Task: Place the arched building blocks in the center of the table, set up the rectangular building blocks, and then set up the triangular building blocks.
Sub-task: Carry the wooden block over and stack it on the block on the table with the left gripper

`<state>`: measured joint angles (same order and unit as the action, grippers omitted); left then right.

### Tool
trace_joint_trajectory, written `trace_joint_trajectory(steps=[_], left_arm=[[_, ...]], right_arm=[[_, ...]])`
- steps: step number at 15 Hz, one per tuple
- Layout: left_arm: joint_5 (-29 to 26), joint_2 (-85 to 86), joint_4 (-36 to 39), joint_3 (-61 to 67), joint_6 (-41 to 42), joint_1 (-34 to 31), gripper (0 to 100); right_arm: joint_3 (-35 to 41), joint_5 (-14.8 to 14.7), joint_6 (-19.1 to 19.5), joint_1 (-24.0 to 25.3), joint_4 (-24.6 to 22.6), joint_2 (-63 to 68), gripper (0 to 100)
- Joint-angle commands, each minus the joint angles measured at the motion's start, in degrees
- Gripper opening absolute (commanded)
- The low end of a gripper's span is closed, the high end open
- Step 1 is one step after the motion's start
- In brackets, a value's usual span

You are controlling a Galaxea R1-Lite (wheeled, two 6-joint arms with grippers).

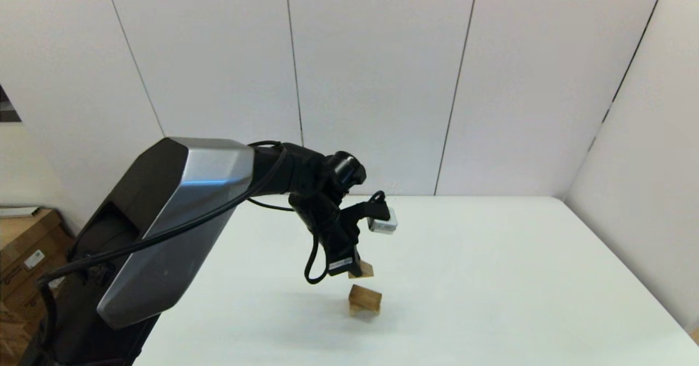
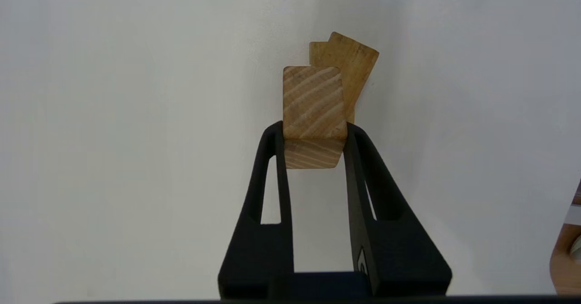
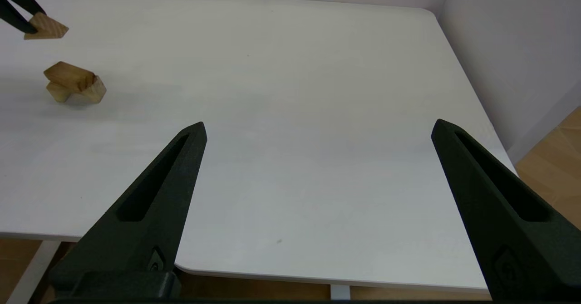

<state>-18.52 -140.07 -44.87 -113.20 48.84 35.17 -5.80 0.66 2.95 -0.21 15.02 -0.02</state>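
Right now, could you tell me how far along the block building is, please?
Not done yet: the arched block stands on the table with the rectangular block lying across its top. In hand: the left claw is shut on the triangular block, held in the air above that stack. Left: setting it on top and letting go. The right claw hangs open near the table's edge.
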Motion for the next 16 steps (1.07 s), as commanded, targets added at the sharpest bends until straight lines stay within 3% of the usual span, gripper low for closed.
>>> trace_joint_trajectory(steps=[1, 16], left_arm=[[-0.12, -1.26, -0.13, 0.0, 0.38, 0.16, 0], [-0.55, -3.72, 1.1, 0.0, 2.14, 2.18, 0]], right_arm=[[0.0, 0.04, 0.04, 0.03, 0.1, -0.06, 100], [0.0, 0.04, 0.04, 0.03, 0.1, -0.06, 100]])
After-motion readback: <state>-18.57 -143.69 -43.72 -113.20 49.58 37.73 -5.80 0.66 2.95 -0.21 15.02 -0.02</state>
